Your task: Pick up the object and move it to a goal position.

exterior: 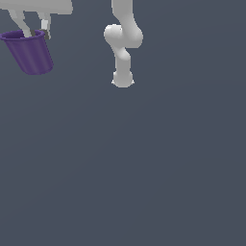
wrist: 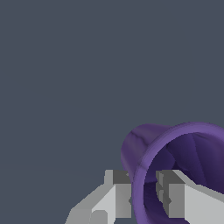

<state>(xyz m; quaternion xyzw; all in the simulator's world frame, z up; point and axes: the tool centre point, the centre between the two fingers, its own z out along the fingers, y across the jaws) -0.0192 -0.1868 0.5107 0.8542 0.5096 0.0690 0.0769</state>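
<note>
A flat slate-grey ground [exterior: 144,182] fills the whole place, with no seam, edge or wall to be made out, and no writing or mark anywhere. The arm's white base [exterior: 123,79] stands on it. Well off toward the exterior view's left of that base, and higher in the frame, the gripper [exterior: 37,32] pinches the purple cup [exterior: 31,55] by its rim, one finger [wrist: 177,199] inside, the other outside. The cup hangs tilted.
</note>
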